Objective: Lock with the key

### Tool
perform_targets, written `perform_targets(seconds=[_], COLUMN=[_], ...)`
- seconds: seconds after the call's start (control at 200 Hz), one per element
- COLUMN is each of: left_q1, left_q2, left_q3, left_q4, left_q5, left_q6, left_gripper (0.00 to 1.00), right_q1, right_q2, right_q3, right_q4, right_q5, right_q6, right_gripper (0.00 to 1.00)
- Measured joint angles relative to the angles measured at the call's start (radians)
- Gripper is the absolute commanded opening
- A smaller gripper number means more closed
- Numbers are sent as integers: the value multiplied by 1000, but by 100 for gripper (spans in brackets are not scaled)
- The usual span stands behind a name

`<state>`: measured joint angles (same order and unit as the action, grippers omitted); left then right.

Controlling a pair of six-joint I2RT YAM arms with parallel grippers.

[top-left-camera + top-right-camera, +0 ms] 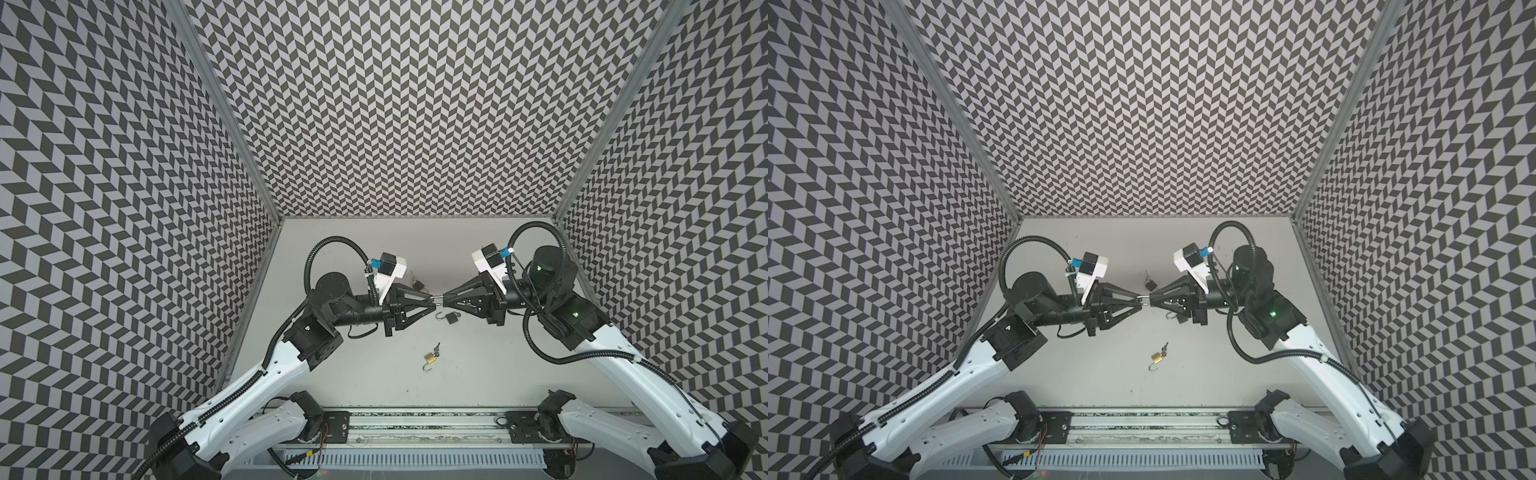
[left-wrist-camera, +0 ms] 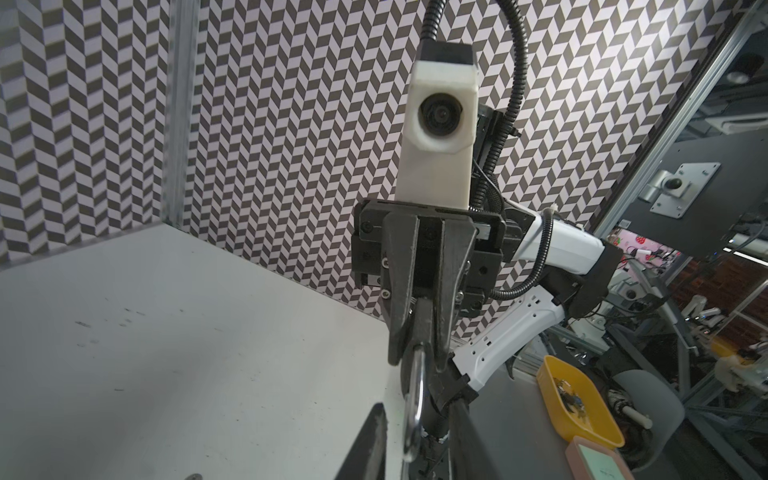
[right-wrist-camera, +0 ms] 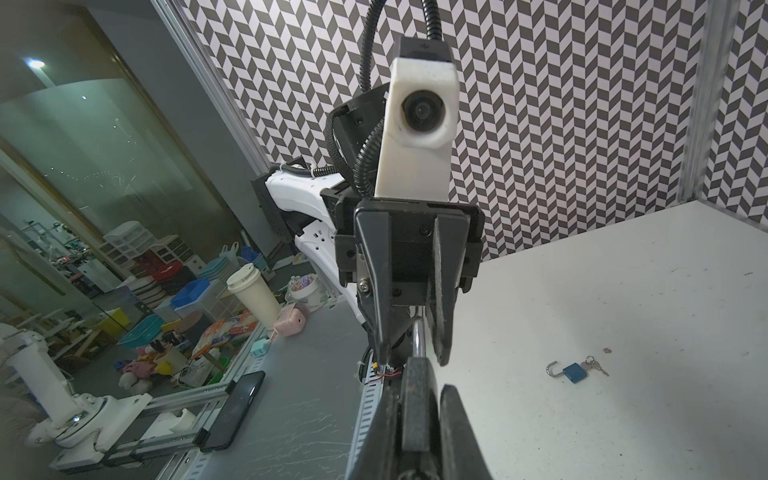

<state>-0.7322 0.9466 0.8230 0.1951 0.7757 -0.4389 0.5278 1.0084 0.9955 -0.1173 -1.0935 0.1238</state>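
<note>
In both top views: left gripper [image 1: 433, 301] and right gripper [image 1: 446, 298] tip to tip in the air over the middle of the table [image 1: 353, 374], a silver shackle [image 1: 437, 296] bridging them. On the surface just nearer and right, a loose dark padlock [image 1: 452, 318], its own hoop swung out. Nearer again, a brass padlock [image 1: 430, 357] with a key [image 1: 436, 346] at it. Just beyond the grippers, a far padlock [image 1: 418, 285].

Left wrist: held padlock [image 2: 424, 326] pinched at its dark body by the right gripper, jaws pressed onto it. Shackle reaching between the left fingers [image 2: 372, 444], bare table showing in the gap beside it: spread, not clamped.

Right wrist: same pinch seen from behind the right gripper. Far padlock blue, keys [image 3: 593, 366] attached. Held padlock's own key: cannot tell.
</note>
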Motion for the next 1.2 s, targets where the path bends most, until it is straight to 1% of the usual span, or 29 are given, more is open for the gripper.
perform_targets(seconds=[0.12,0.255,0.451,0.706,0.906,1.202], left_q1=[-3,-3,-3,-12,-39,-61], left_q2=[2,2,2,2,11,19], left_q3=[0,0,0,0,0,5], left_q4=[3,3,3,4,15,103], left_q5=[0,-6,-13,-15,-34,-54], left_q6=[-2,-1,0,0,1,-3], left_gripper=[13,11,0,0,0,0], right_q1=[0,0,0,2,28,69], right_q2=[0,0,-1,-2,1,13], right_q3=[-8,-14,-14,-17,-19,-19], right_q4=[11,16,21,34,51,66], right_q5=[0,-3,-4,-4,-3,-6], right_q6=[0,0,0,4,17,17], right_gripper=[0,0,0,0,0,0])
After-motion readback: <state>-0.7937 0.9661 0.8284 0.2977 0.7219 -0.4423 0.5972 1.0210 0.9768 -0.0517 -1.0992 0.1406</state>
